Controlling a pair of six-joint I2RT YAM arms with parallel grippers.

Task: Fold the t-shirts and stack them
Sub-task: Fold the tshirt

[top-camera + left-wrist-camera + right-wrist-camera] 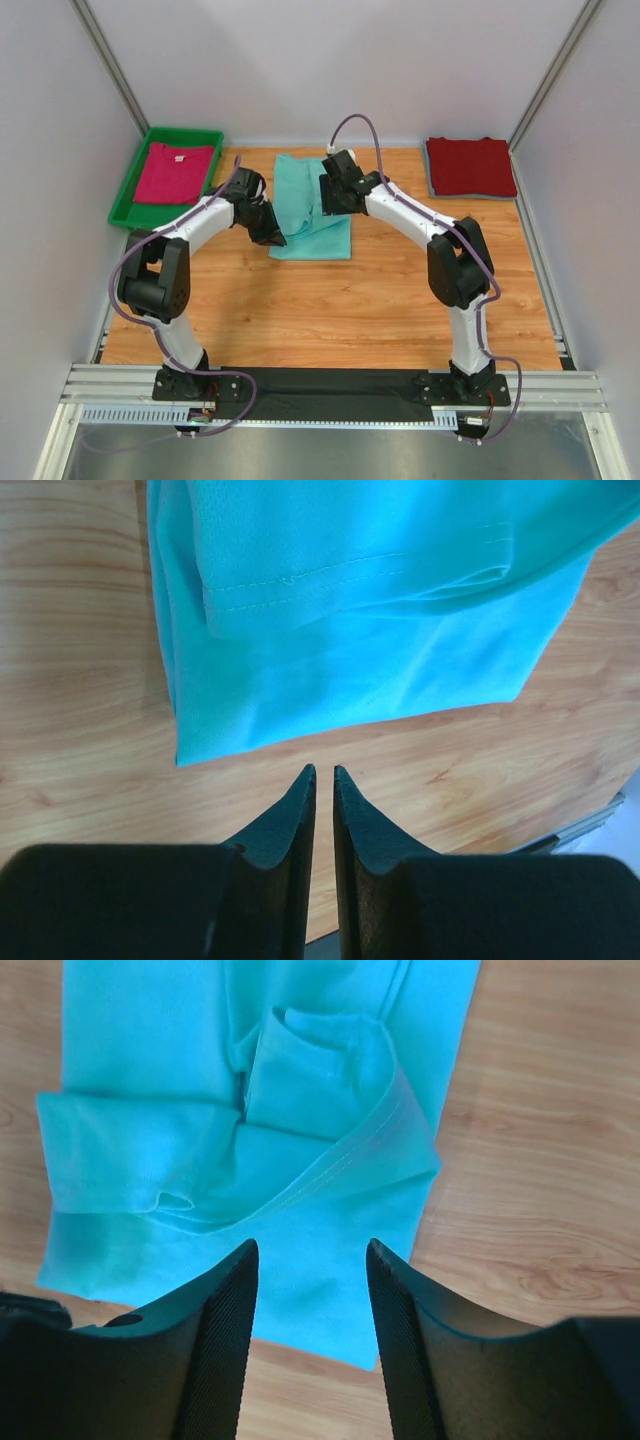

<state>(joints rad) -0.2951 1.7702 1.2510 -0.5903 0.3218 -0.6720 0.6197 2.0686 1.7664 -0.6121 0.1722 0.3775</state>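
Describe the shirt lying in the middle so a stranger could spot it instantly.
Start at the wooden table and look to its far middle, between the green tray on the left and the dark red t-shirt at the right. There lies the mint-teal t-shirt, partly folded, the only blue-green cloth.

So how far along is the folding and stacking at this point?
Done: dark red shirt folded at back right. In hand: mint-teal shirt mid-table, partly folded, layers loose; right gripper open above it, left gripper shut and empty by its edge. Remaining: finishing it, the magenta shirt in the green tray, and stacking; all three lie apart.
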